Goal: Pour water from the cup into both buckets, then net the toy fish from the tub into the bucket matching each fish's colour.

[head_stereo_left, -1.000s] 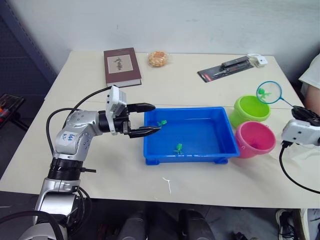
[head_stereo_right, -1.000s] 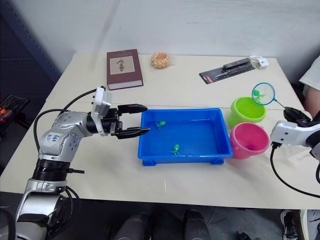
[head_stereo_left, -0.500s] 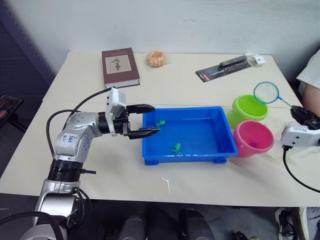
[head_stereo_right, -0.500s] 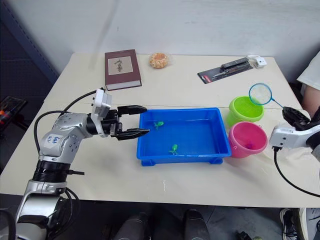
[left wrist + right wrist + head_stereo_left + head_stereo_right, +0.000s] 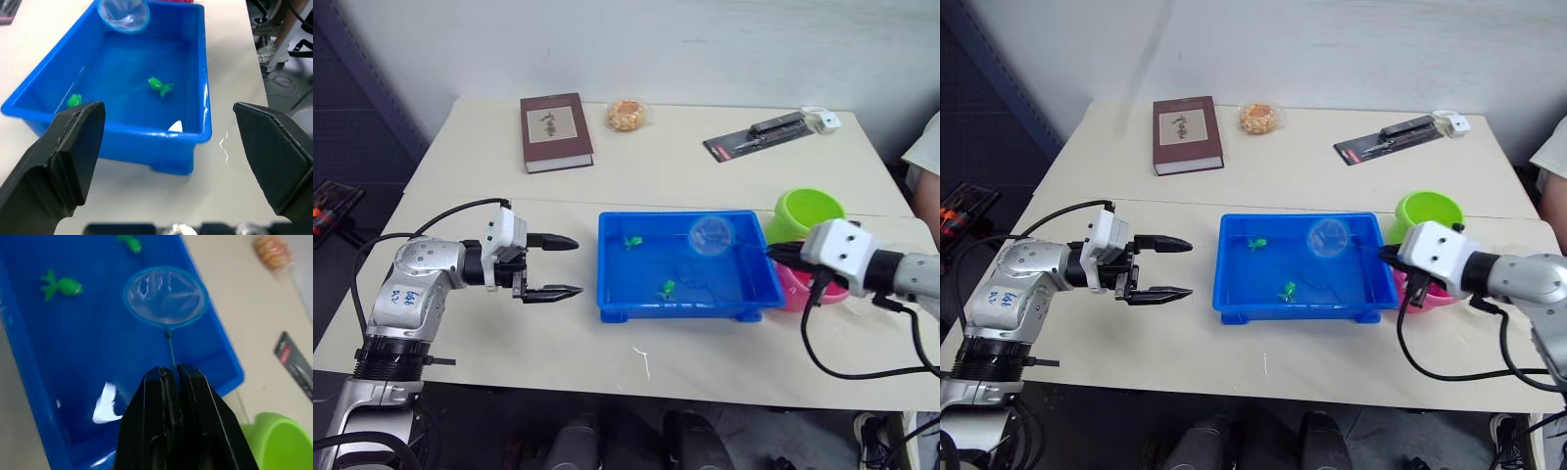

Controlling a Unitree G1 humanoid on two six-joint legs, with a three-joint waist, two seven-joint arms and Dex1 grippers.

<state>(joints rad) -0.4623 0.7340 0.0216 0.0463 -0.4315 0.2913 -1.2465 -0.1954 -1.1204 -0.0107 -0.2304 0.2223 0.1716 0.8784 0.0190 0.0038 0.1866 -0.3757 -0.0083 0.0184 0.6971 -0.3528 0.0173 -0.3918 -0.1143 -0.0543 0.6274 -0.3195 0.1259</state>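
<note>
Light was even and fairly bright across the pale beige worktop (image 5: 705, 186), falling from above, with soft short shadows under the shallow bright blue plastic tub (image 5: 690, 262). White glare patches sat on the tub's wet floor (clearest in the wrist views). The right wrist view was blurred toward its edges; the left end effector's black fingers (image 5: 68, 147) loomed large and out of focus.

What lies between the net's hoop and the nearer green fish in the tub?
Only bare blue tub floor, seen in the right wrist view, separates the net from the green fish.
</note>
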